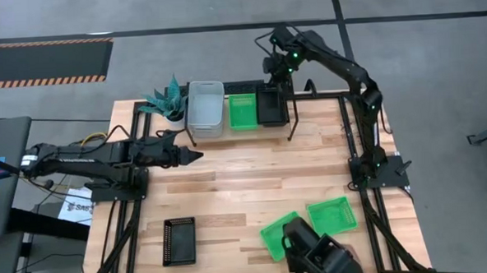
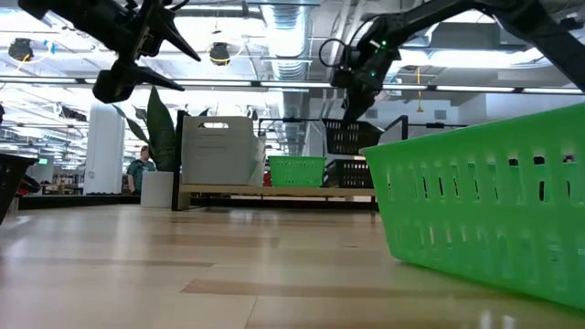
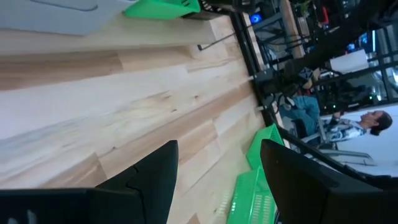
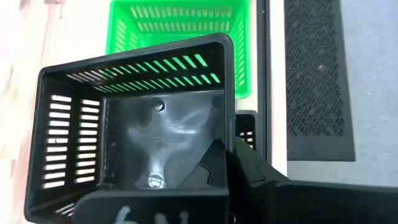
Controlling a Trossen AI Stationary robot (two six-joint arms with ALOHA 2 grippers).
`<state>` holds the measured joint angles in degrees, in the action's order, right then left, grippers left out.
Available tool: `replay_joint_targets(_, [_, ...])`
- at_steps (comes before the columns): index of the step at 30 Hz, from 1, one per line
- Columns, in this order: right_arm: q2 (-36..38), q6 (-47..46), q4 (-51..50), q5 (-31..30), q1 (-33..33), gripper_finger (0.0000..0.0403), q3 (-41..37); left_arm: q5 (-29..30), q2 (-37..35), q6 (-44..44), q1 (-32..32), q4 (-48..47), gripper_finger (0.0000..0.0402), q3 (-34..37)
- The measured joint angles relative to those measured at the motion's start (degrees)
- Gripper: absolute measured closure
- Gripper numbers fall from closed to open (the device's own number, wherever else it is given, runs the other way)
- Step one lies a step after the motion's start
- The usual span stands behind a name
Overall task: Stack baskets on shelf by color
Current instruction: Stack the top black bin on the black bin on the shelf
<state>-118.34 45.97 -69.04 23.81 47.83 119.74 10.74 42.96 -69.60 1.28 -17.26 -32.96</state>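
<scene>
My right gripper (image 1: 279,81) reaches over the shelf (image 1: 296,118) at the table's far edge, shut on a black basket (image 4: 134,124). In the low view that basket (image 2: 342,137) hangs tilted above another black basket (image 2: 353,172) in the shelf's right bay. A green basket (image 1: 243,110) sits in the middle bay and a grey-white stack (image 1: 206,108) in the left one. A black basket (image 1: 179,240) and two green ones (image 1: 282,233) (image 1: 332,215) lie on the table's near half. My left gripper (image 3: 217,149) hovers open over the table's left middle. My right gripper pinches the held black basket's side wall (image 4: 229,134) near one corner, with one finger (image 4: 214,165) inside the basket and the other (image 4: 264,183) outside. The fingers come from above, pointing down. The basket is lifted clear and tilted over the shelf's right bay.
A teal spiky plant in a white pot (image 1: 169,98) stands by the shelf's left end. A dark camera mount (image 1: 319,255) sits at the near edge beside the green baskets. Bare wood (image 1: 254,181) lies between the shelf and the near baskets.
</scene>
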Motion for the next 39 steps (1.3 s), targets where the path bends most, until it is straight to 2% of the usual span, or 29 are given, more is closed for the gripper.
replay_joint_targets(19, [-1.01,7.43,-1.4,0.73,4.81,0.0394,-0.02,1.81,0.0,-5.11,6.18,0.29,0.0185,0.0])
replay_joint_targets(39, [-1.01,7.81,-0.37,1.8,3.65,0.0389,-0.02,3.17,0.0,-5.02,7.57,-0.04,0.0185,-0.01])
